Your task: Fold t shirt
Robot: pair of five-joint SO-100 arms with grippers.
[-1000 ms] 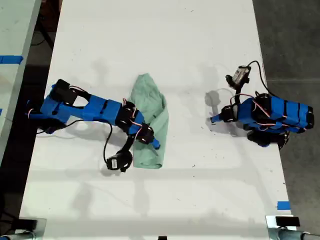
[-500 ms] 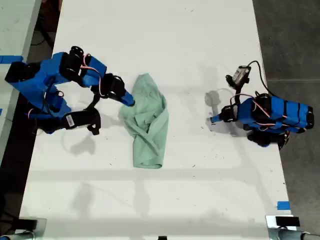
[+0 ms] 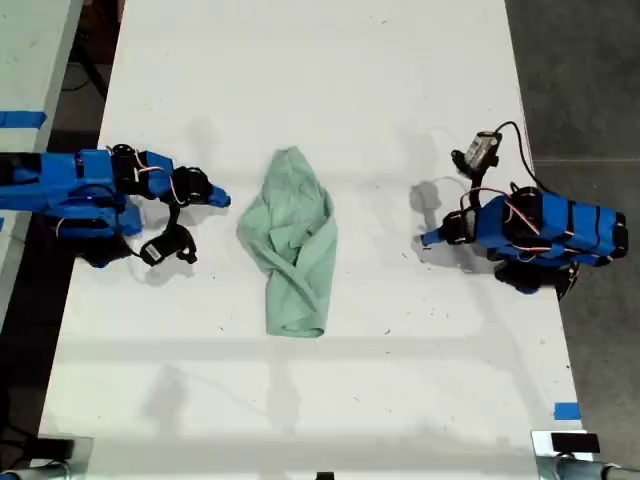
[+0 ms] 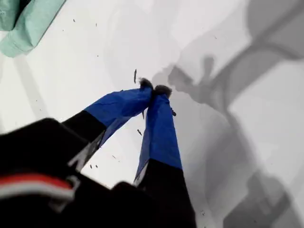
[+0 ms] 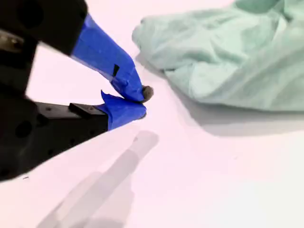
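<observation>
1. The second arm, which lay stretched across the t shirt [image 3: 292, 245] a second ago, is now drawn back toward the exterior view's left. Its end effector [image 3: 222, 199] sits just beside the cloth's upper edge in that view and is clear of it.
2. The second wrist view confirms the release. The second end effector [image 5: 140, 102] has its blue tips pressed together on nothing, with bare table between them and the nearest fold of the shirt.
3. The first end effector [image 3: 428, 238] has not moved over the same second. It rests at the exterior view's right, well apart from the shirt. In its own wrist view the tips [image 4: 154, 89] meet over bare table, empty, and only a corner of the cloth shows far off.
4. The shirt lies near the middle of the table [image 3: 380, 80] as a narrow, wrinkled strip running up and down the exterior view. It is wider and bunched in the upper half and has a squarer end at the bottom.
5. With the arm gone, a lump on the shirt's left side in the exterior view is uncovered, and nothing holds the cloth.
6. This probably means one fold has just been laid and let go. The strip looks untidy, so either a crosswise fold remains or the arms are retiring; the frames do not settle which.
</observation>
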